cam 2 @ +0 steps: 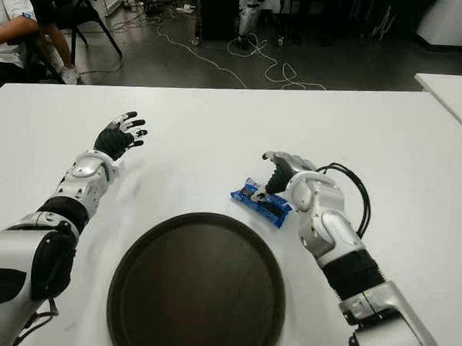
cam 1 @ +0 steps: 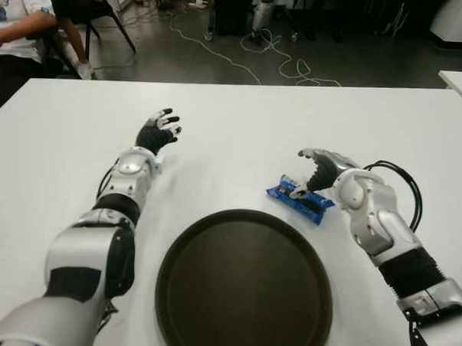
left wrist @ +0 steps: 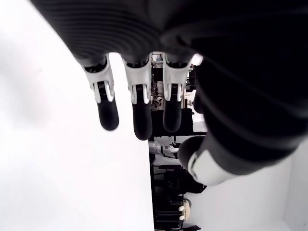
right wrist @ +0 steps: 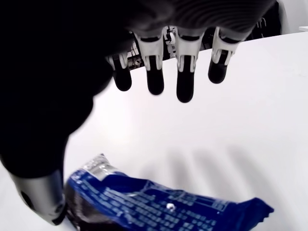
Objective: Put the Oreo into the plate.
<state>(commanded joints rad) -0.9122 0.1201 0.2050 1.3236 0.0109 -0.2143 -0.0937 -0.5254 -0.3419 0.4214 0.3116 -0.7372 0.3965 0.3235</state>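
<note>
Oreo pack (cam 1: 300,197): the blue packet is lying flat on the white table (cam 1: 240,135), just beyond the far right rim of the plate and not on it. One end is angling toward the plate, the other toward the right hand.

Plate (cam 1: 245,285): a dark round plate is sitting near the robot's edge of the table, between the two arms, with nothing on it.

Right hand (cam 1: 317,171): it is hovering right over the packet's far end. In the right wrist view the four fingers (right wrist: 185,82) are stretching out straight above bare table, and the thumb is coming down beside the packet's end, touching it or very nearly so; I cannot tell which. The hand is spread, gripping nothing.

Left hand (cam 1: 158,131): it is showing well to the left of the packet, out over the table, fingers fanned and loose, holding nothing. It is not touching the surface.

Background: a person in a white shirt (cam 1: 15,18) is sitting at the far left corner, with cables (cam 1: 259,55) trailing over the dark floor behind the table.
</note>
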